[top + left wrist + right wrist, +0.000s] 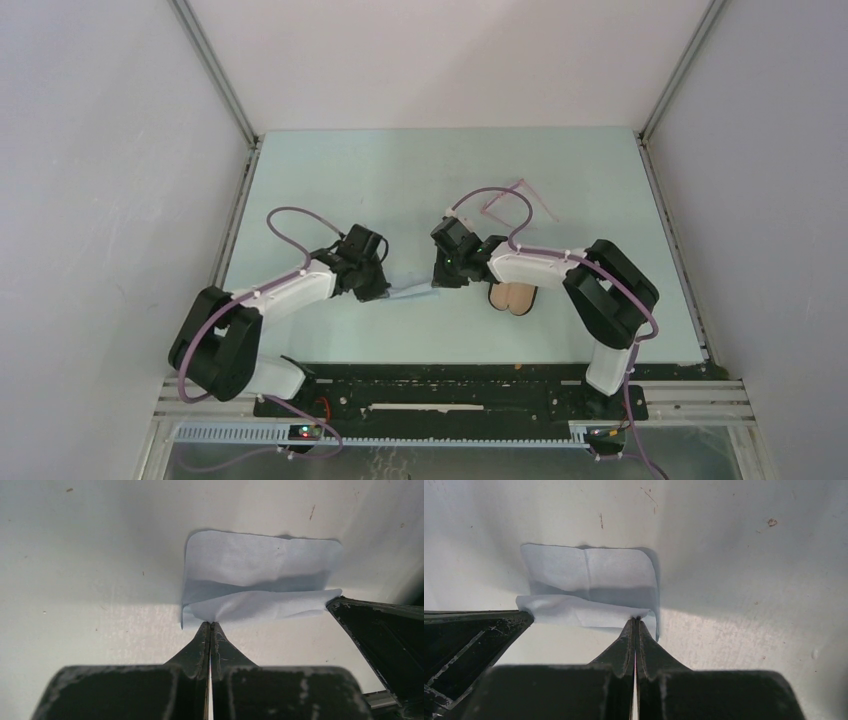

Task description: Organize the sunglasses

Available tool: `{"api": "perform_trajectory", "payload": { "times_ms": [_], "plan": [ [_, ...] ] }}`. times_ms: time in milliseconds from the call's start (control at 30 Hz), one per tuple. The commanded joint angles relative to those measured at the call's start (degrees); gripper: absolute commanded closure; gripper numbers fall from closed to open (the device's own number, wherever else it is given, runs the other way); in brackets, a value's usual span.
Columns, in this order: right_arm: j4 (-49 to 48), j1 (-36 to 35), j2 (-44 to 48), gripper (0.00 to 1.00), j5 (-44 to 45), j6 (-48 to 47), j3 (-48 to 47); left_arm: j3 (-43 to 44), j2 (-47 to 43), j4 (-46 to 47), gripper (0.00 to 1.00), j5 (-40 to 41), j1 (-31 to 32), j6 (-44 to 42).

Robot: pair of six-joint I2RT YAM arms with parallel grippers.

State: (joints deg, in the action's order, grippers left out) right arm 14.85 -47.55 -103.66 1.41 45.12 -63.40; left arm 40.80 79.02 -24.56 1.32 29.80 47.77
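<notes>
A: Gripper status?

B: Both clamped. Left gripper [210, 625] has its jaws fully together on a near corner of the light blue cloth [260, 560]. Right gripper [636, 621] is doing the same on the opp corner. Near edge is lifted, far half lies flat on the table [350, 170]. We read it as a fold in hand, w/ two pinch pts for a straight edge.

A: Sunglasses?

B: Sunglasses [518, 197] are on the table beyond the right arm, well apart from both grippers, nothing touching them. Thin pink frame, too small to tell if the arms are folded.

A: Case?

B: Case [513, 297] is open, tan lining up, partly under the right forearm, near the cloth.

A: So we're early?

B: Our guess, yes. Cloth first, glasses not yet in the case. Risk: uneven pull btwn arms skews the fold.
</notes>
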Motion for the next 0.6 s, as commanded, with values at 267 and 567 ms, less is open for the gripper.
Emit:
{"api": "perform_trajectory", "payload": {
  "times_ms": [267,567],
  "plan": [
    [-0.39,0.57,0.90,0.68,0.15,-0.32,-2.80,5.30,-1.69,-1.10,0.68,5.16,-0.36,-2.77],
    [1.43,-1.25,5.80,0.63,1.86,-2.70,-2.48,4.92,-11.50,-0.23,0.58,6.84,-0.36,-4.99]
  ]
}}
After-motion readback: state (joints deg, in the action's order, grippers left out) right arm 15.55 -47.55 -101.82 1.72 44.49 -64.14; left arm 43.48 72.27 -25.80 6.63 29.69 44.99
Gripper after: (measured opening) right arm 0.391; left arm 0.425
